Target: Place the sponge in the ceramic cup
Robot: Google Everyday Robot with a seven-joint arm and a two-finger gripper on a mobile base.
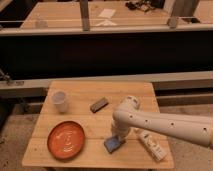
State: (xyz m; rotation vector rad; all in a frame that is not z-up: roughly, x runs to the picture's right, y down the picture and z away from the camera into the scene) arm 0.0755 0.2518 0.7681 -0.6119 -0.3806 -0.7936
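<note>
Sponge (114, 144) lies flat on the table (125, 92), near edge, a bit right of centre. Its far end is covered by the gripper (118, 135), which sits right on top of it. The wrist blocks our view, so we can't tell if it's open or clamped, or whether it has the sponge. Ceramic cup (59, 100) stands upright far left, well apart. Orange plate (66, 140) is near left, dark block (99, 104) far centre. White oblong item (152, 145) lies near right, too blurred for us to identify. Arm (165, 125) is cut off at the right edge.
</note>
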